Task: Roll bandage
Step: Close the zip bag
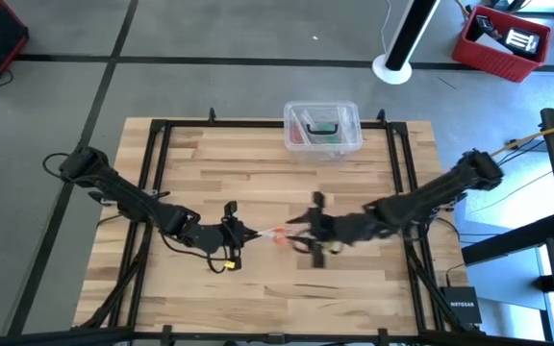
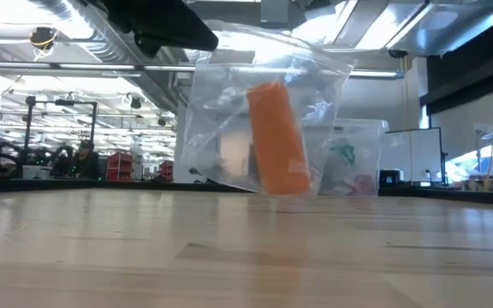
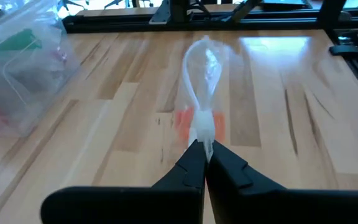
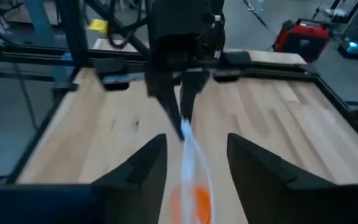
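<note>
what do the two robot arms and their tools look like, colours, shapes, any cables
Both arms are dark, near-black, built of slim jointed segments with rounded joints. The left tool carries a yellow tag or connector near its wrist, and dark cables run along the left arm. The right tool has two broad, matte black fingers tapering to wedge-shaped tips. No markings are readable.

Left arm: reaching in from the table's left edge toward the centre, wrist raised; left gripper [image 1: 243, 234] with fingers [image 3: 194, 165] pressed together, pinching the edge of a clear plastic bag [image 3: 202, 81]. Right arm: reaching in from the right edge, forearm angled toward the centre; right gripper [image 1: 296, 234] facing the left one, close to it; fingers [image 4: 143, 165] spread apart to either side of the bag, not touching it.
</note>
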You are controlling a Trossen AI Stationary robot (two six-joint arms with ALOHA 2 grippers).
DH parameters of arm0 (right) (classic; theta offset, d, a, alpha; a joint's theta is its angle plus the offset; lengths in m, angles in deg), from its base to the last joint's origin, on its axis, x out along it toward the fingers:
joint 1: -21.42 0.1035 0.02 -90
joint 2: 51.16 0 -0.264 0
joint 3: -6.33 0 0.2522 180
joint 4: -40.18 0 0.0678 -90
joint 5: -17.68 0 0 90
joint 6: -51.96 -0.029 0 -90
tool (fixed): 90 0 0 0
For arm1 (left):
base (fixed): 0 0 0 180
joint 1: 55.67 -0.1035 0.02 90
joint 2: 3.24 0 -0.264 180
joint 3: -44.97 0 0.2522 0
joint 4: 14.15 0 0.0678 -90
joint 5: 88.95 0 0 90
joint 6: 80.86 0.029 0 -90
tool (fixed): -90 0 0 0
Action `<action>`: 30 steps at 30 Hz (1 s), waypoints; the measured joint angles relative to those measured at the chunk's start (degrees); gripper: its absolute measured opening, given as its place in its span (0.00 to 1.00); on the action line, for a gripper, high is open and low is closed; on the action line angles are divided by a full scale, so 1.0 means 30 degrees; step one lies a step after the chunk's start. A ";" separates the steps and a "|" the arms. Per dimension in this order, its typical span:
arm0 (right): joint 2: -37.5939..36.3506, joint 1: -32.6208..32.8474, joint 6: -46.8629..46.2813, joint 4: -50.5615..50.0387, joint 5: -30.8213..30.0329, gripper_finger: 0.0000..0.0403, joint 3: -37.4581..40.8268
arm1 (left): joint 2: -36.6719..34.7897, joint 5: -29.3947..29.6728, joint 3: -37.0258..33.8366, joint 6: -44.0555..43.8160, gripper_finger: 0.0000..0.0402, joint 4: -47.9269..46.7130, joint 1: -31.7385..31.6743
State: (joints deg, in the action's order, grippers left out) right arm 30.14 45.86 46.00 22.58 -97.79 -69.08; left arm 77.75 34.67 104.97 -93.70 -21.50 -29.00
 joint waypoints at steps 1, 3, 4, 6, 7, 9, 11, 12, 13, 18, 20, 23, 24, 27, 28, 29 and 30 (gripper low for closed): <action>0.0786 -0.0449 0.0183 0.0316 0.0432 0.43 -0.0391 | 0.0000 0.0001 0.0001 -0.0006 0.00 -0.0020 -0.0006; 0.2277 -0.1281 0.0687 0.0242 0.1346 0.43 -0.1315 | 0.0000 0.0014 0.0000 -0.0002 0.00 -0.0090 -0.0013; 0.2959 -0.1617 0.0974 0.0111 0.1987 0.43 -0.1794 | 0.0000 0.0007 0.0000 -0.0006 0.00 -0.0121 -0.0013; 0.4129 -0.2177 0.1344 0.0044 0.3316 0.43 -0.2661 | 0.0000 0.0007 0.0000 0.0001 0.00 -0.0129 -0.0006; 0.4602 -0.2411 0.1521 0.0039 0.3991 0.43 -0.3028 | 0.0000 0.0007 0.0000 0.0009 0.00 -0.0102 -0.0006; 0.5372 -0.2758 0.1775 0.0090 0.5215 0.43 -0.3664 | 0.0000 0.0000 0.0000 0.0005 0.00 -0.0118 0.0001; 0.5845 -0.3058 0.2079 -0.0014 0.5574 0.43 -0.3978 | 0.0000 0.0007 0.0000 0.0019 0.00 -0.0120 0.0001; 0.5994 -0.3149 0.2092 -0.0097 0.5655 0.43 -0.3992 | 0.0000 0.0007 0.0000 0.0073 0.00 -0.0114 0.0001; 0.6094 -0.3281 0.2104 -0.0102 0.5713 0.43 -0.3992 | 0.0000 0.0007 0.0000 0.0109 0.00 -0.0115 0.0001; 0.6106 -0.3464 0.2163 -0.0218 0.5839 0.39 -0.3948 | 0.0000 0.0005 0.0007 0.0162 0.00 -0.0107 -0.0006; 0.6106 -0.3444 0.2283 -0.0236 0.5851 0.35 -0.3926 | 0.0000 0.0007 0.0007 0.0283 0.00 -0.0071 -0.0006; 0.6257 -0.3434 0.2479 -0.0238 0.5856 0.27 -0.3926 | 0.0000 0.0007 0.0007 0.0438 0.00 0.0093 -0.0006; 0.6328 -0.3421 0.2509 -0.0395 0.5863 0.25 -0.3926 | 0.0000 0.0007 0.0007 0.0438 0.00 0.0094 -0.0006; 0.6376 -0.3405 0.2660 -0.0673 0.5842 0.18 -0.3890 | 0.0000 0.0011 0.0007 0.0438 0.00 0.0056 -0.0006; 0.6355 -0.3405 0.2660 -0.0658 0.5789 0.15 -0.3890 | 0.0000 0.0029 0.0007 0.0437 0.00 0.0093 -0.0006; 0.6319 -0.3405 0.2660 -0.0701 0.5782 0.12 -0.3890 | 0.0000 0.0035 0.0007 0.0431 0.00 0.0097 -0.0006; 0.6310 -0.3405 0.2660 -0.0795 0.5782 0.09 -0.3892 | 0.0000 0.0066 0.0007 0.0424 0.00 0.0076 -0.0006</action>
State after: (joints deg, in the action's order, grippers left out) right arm 49.07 35.64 53.99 20.19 -80.44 -80.76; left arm 77.75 34.87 104.99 -92.43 -21.27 -29.02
